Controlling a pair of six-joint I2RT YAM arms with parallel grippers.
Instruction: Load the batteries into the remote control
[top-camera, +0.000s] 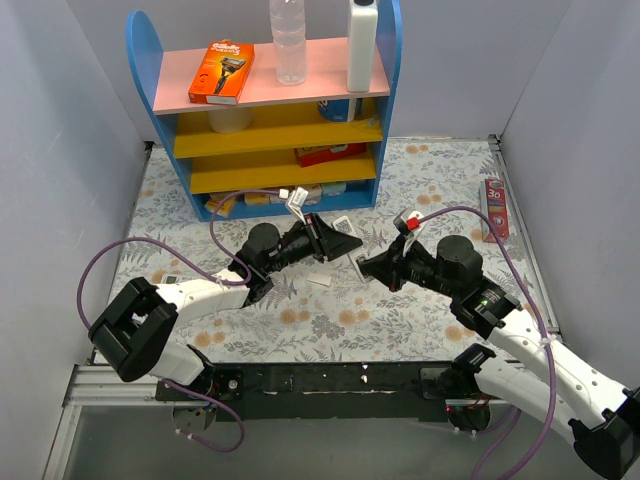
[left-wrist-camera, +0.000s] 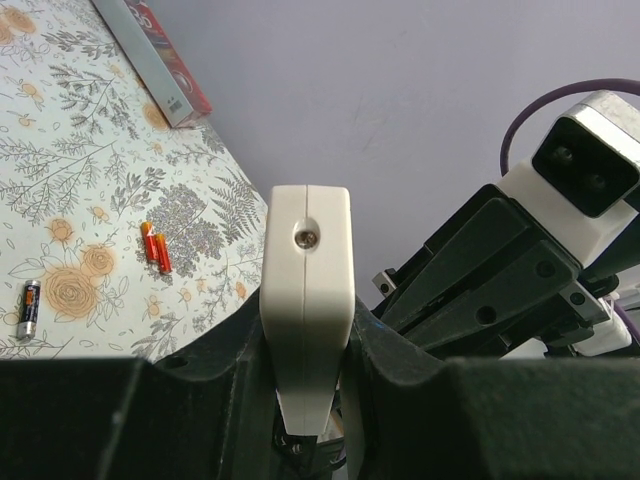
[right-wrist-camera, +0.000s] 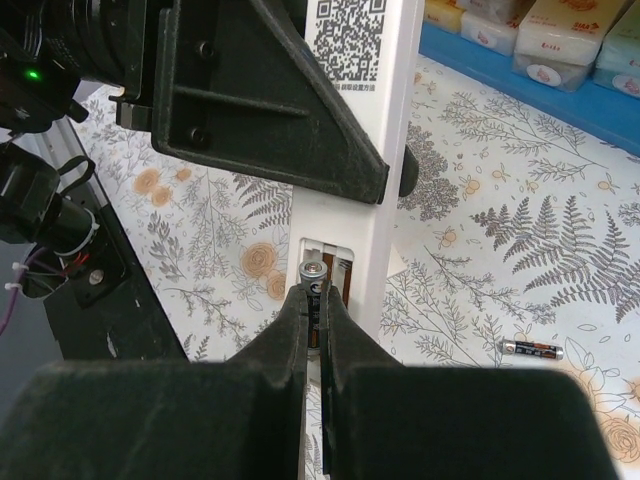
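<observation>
Right gripper (right-wrist-camera: 318, 325) clenched on battery (right-wrist-camera: 314, 285), lower half hidden between fingers, metallic tip at open battery compartment (right-wrist-camera: 338, 272) of remote control (right-wrist-camera: 392, 110); seemingly not fully seated. Left gripper (left-wrist-camera: 305, 395) clamped around remote control, far end cut off. Second battery (right-wrist-camera: 531, 348) loose on floral tablecloth (right-wrist-camera: 480, 230), well apart.

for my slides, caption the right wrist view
Right gripper pinching a battery at the remote control clamped by the left gripper

The slim white plastic remote control (left-wrist-camera: 306, 300) looks smooth, faintly glossy. The thin dark battery (right-wrist-camera: 314, 285) has a shiny metal end; the fingers (right-wrist-camera: 285, 345) of the right gripper (right-wrist-camera: 316, 312) are matt black plastic. At four o'clock, the flowered table cover (right-wrist-camera: 480, 270) looks matt.
</observation>
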